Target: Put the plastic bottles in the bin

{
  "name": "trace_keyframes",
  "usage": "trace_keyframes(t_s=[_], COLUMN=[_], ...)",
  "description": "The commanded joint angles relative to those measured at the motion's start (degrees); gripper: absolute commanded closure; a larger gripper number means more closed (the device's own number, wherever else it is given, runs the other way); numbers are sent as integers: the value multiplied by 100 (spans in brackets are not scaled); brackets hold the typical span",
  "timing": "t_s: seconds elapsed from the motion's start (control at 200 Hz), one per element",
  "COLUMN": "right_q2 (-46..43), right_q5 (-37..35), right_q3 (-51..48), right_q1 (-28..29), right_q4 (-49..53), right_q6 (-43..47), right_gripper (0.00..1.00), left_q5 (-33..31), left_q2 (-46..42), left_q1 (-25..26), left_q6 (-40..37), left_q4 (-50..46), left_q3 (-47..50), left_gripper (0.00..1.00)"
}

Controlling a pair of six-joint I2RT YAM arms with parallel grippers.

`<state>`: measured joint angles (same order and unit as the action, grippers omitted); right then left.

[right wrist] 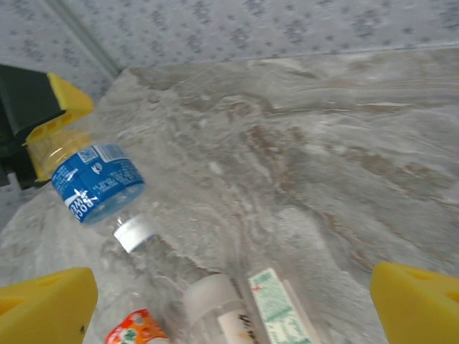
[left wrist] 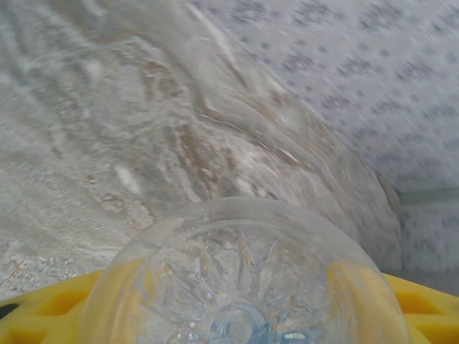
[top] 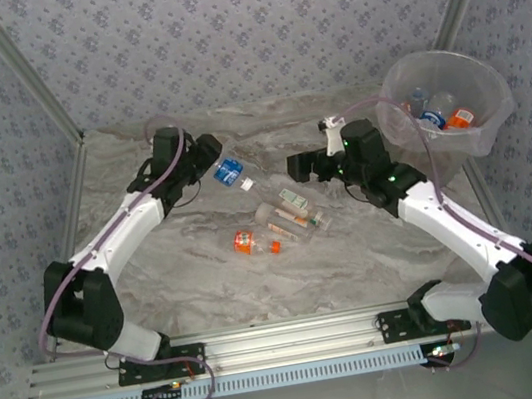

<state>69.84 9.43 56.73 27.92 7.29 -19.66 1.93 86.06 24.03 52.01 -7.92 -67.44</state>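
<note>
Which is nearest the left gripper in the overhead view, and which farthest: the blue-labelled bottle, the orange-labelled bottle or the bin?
From the left gripper:
1. Blue-labelled bottle, held in its grip.
2. Orange-labelled bottle, lying in the middle, toward the near edge.
3. Bin, at the far right corner.

Marbled table (top: 208,280), plastic bottles (top: 287,206) lying, bin (top: 471,139) standing
</note>
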Motion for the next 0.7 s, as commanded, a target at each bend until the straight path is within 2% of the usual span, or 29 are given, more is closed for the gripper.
trace_keyframes(t_s=[0.0,0.16,0.275,0.445,0.695], right_q2=[200,703,1067,1488,1804], right_q5=[714,1671,2007,2215,2237], right_q3=[272,523,865,1316,1359], right_q1=[197,420,644,887,1034], right_q4=[-558,-990,-968,-1044,-1503], right_q6=[131,94,261,290,-31], right_gripper=[0,0,0,0,0], left_q5=[971,1872,2296,2496,2722], left_q2=[-297,-593,-787,-943,-938], left_q1=[23,80,216,386,473], left_q6=[-1148,-1431,-1671,-1761,-1694], left_q4=[51,247,358,453,672], left_q3=[-173,-163,-200,-273,-314], left_gripper=[90,90,89,88,88])
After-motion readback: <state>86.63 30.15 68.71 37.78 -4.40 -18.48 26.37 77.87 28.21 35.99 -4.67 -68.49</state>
